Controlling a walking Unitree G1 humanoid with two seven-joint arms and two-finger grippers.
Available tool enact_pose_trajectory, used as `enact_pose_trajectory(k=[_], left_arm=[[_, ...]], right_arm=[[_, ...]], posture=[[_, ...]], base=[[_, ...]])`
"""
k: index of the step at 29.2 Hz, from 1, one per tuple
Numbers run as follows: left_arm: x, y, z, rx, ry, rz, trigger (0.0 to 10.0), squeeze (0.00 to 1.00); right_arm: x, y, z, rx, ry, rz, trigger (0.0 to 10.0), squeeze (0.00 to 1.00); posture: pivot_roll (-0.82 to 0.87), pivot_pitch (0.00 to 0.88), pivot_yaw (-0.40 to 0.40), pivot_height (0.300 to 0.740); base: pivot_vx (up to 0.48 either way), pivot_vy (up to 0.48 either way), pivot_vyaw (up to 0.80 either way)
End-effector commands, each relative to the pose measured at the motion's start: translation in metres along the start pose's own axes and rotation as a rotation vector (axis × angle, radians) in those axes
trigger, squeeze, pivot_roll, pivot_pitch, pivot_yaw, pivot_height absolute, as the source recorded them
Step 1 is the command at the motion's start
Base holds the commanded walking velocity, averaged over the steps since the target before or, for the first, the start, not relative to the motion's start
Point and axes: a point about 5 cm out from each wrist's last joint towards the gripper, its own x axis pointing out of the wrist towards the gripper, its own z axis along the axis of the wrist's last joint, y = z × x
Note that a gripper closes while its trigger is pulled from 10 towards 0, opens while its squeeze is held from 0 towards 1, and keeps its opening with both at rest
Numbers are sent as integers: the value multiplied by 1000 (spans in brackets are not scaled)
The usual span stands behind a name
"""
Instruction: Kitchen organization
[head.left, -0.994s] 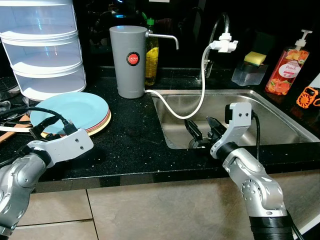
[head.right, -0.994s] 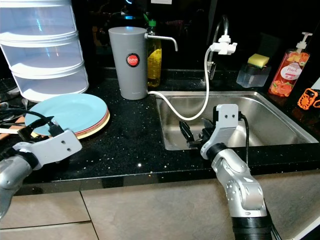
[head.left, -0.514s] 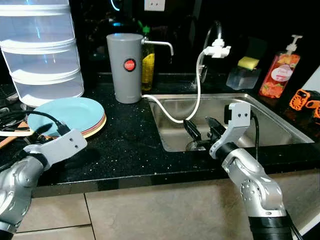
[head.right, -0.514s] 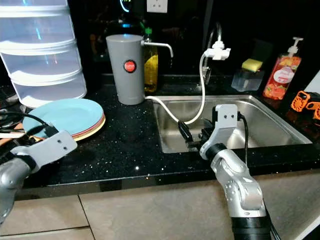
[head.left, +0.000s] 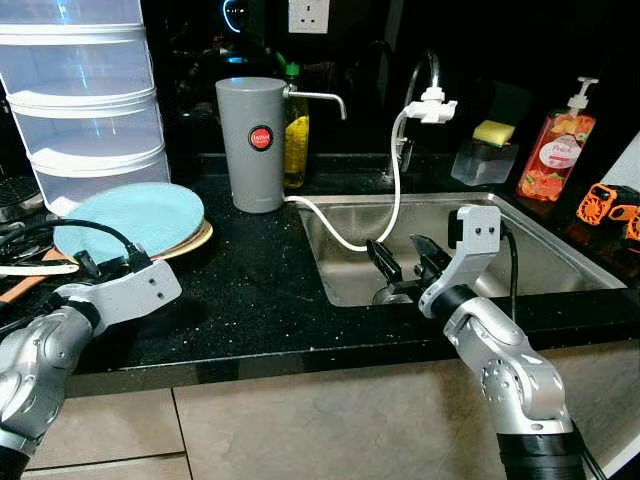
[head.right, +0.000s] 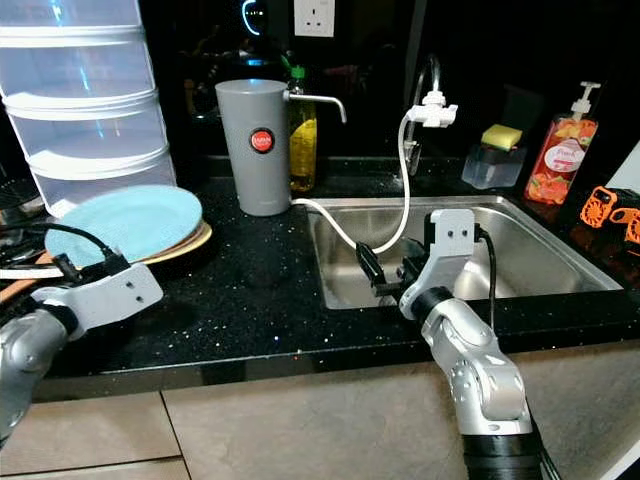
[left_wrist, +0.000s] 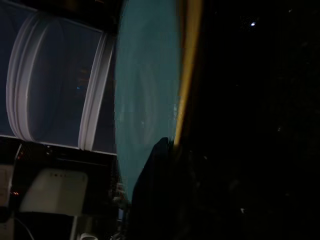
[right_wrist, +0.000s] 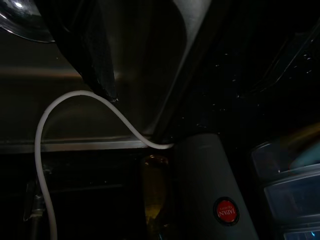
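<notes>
Right gripper (head.left: 408, 268): fingers spread, over stainless steel sink (head.left: 560, 250). Left gripper (head.left: 85, 268): finger state indiscernible, at 6 o'clock edge of round light-blue plate (head.left: 130, 215) on black speckled tabletop (head.left: 260, 290)

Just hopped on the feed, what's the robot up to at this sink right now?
The robot stands at a black counter with a steel sink. Its right claw hangs open over the sink's near edge, beside the white hose that runs from the faucet, holding nothing. Its left claw is at the near rim of the blue plate atop a stack beside the grey canister.
</notes>
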Motion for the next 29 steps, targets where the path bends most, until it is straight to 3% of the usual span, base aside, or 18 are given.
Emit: enact_pose_trajectory(k=[1,3,4,8,10,18,22,23,29], left_arm=[[0,-27,-11,21,47,-116,4824,0],[1,-27,-10,23,40,-115,4824,0],[3,-31,7,-11,-53,-157,10000,0],[4,-33,25,-23,-149,-208,10000,0],[3,-35,45,14,-262,-274,10000,0],[-5,-43,81,67,-442,-388,10000,0],[-18,-55,105,27,-589,-501,10000,0],[-24,-59,118,2,-664,-528,10000,0],[-32,-70,147,-26,-796,-549,10000,0]], right_arm=[[-2,0,-1,-5,10,1,10000,0],[-2,0,-1,-5,10,1,10000,0],[-1,1,-1,-6,11,4,10000,0],[0,1,0,-6,11,5,10000,0],[0,1,0,-6,12,4,10000,0],[-2,0,-2,-5,16,-5,10000,0],[-3,-1,-3,-5,15,-14,10000,0],[-2,-1,-3,-4,14,-13,10000,0],[-1,1,-3,-1,11,-11,10000,0]], posture=[[105,80,-61,740],[105,80,-61,740],[104,84,-66,740],[103,87,-65,740],[99,91,-62,740],[95,96,-51,740],[96,97,-46,740],[96,97,-46,740],[101,91,-44,740]], base=[[0,0,0],[0,0,0],[0,0,0],[0,0,0],[0,0,0],[0,0,0],[0,0,0],[0,0,0],[0,0,0]])
